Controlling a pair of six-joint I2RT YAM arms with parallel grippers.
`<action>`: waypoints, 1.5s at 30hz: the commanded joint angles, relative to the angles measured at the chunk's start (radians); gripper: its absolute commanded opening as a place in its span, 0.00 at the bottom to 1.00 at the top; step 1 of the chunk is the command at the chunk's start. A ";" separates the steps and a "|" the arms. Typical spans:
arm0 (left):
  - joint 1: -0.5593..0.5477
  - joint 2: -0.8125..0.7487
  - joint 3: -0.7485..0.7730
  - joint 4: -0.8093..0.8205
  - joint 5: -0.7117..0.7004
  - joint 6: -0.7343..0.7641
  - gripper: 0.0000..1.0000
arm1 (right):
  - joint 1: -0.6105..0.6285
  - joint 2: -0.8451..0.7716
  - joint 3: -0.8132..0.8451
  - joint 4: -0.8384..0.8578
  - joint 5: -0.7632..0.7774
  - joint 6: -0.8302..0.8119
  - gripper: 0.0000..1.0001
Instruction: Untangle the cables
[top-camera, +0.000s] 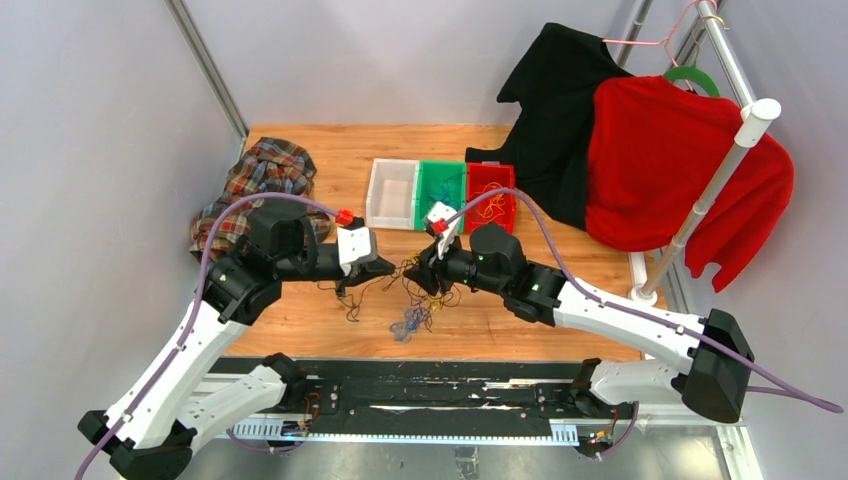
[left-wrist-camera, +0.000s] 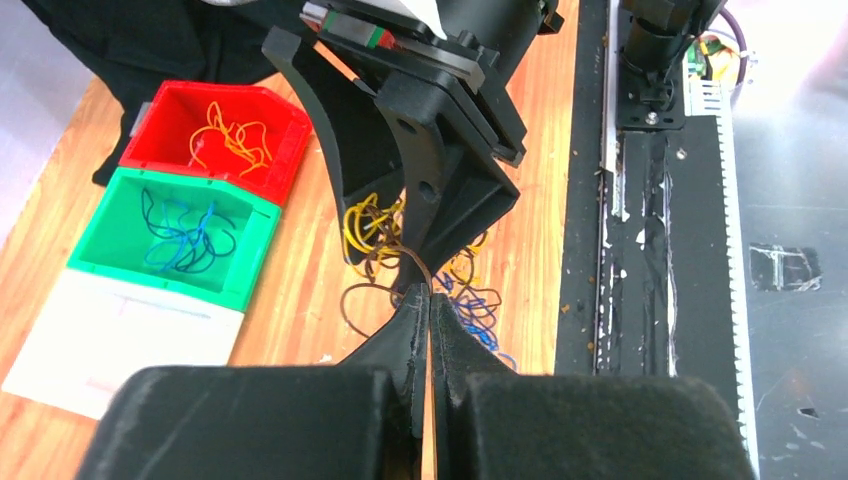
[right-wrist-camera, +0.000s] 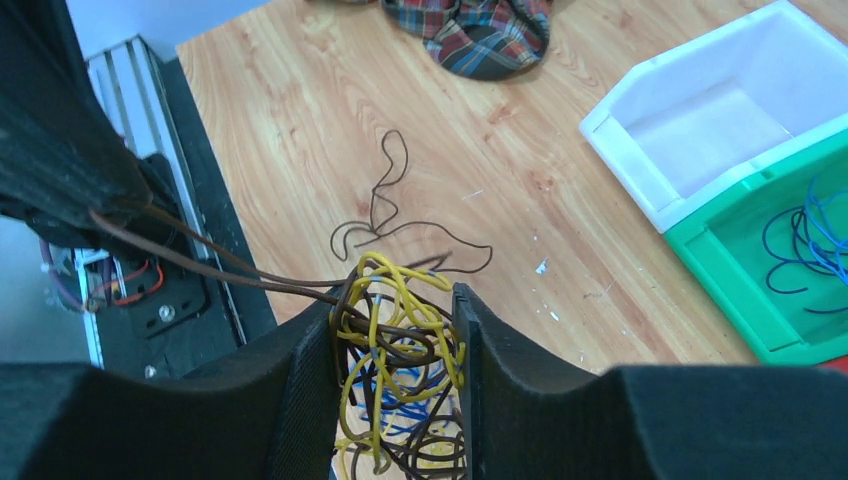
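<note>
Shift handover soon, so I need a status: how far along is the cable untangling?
Done: yellow-orange cables lie in the red bin, blue cables in the green bin. In hand: the left hand pinches a dark brown cable stretched from the tangle clamped by the right hand. Left: that tangle plus a loose brown cable; the white bin is empty.

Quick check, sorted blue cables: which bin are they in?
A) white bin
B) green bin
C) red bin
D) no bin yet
B: the left wrist view shows blue cables lying inside the green bin, while the red bin holds yellow-orange cables and no cables show in the white bin.
</note>
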 joint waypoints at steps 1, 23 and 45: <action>-0.006 -0.016 0.034 0.038 -0.011 -0.064 0.00 | 0.002 -0.017 -0.027 0.106 0.084 0.072 0.40; -0.006 0.082 0.356 0.136 -0.398 0.185 0.00 | -0.001 -0.122 -0.256 0.081 0.140 0.183 0.09; -0.005 0.637 0.960 0.486 -0.633 0.684 0.00 | -0.011 -0.170 -0.291 0.060 0.221 0.206 0.07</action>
